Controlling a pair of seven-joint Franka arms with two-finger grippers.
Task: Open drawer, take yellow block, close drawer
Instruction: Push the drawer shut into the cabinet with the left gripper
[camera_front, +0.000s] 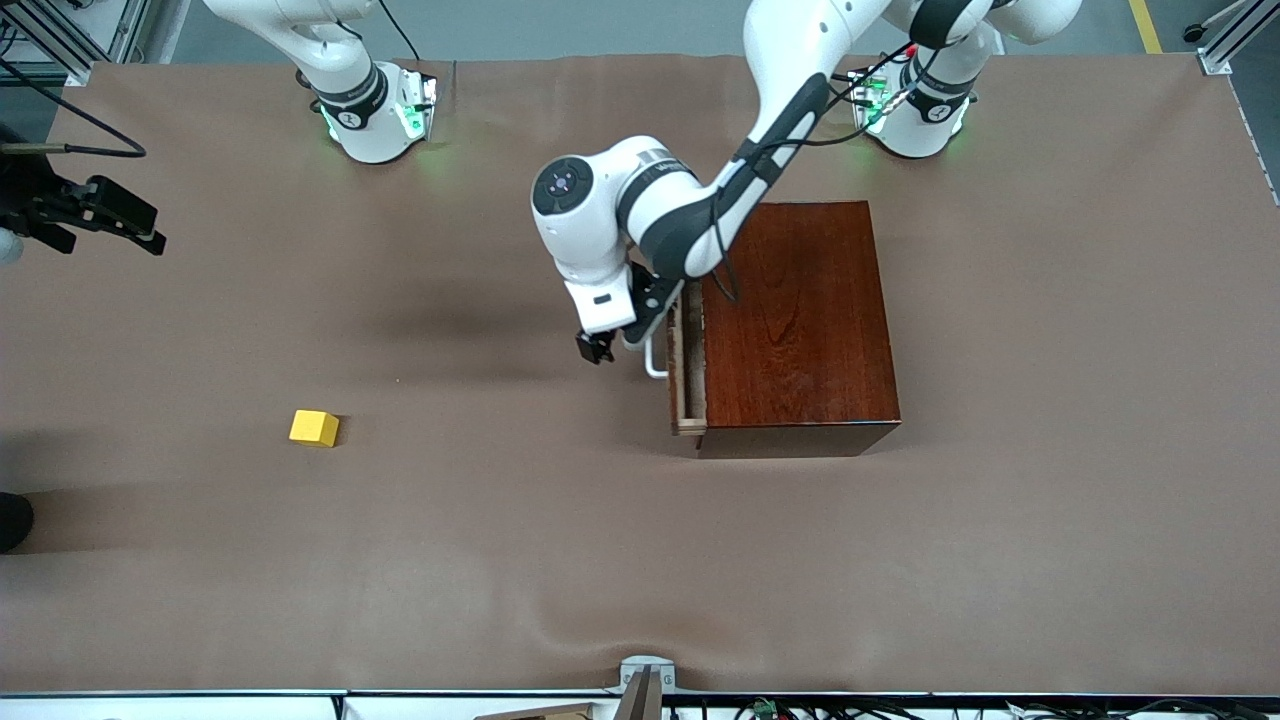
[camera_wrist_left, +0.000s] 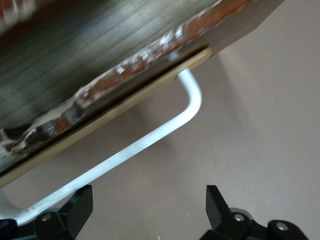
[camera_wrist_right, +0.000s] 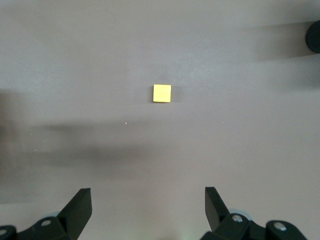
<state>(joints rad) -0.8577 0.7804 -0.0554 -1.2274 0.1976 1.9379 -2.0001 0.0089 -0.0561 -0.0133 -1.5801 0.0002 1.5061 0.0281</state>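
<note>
Hovering just beside the white handle (camera_front: 655, 358), the left gripper (camera_front: 597, 347) has its fingers (camera_wrist_left: 80, 206) spread and holds nothing. The drawer (camera_front: 686, 362) stands a crack out of the dark box (camera_front: 800, 325). The right gripper (camera_wrist_right: 148, 212), jaws wide and empty, waits high over the right arm's end of the table, looking down on the block (camera_front: 314, 428), which lies on the bare cloth well apart from the box. A skewed push could jam the drawer or shift the box. Brown cloth (camera_front: 900, 560) covers the table; aluminium framing stands at the corners.
</note>
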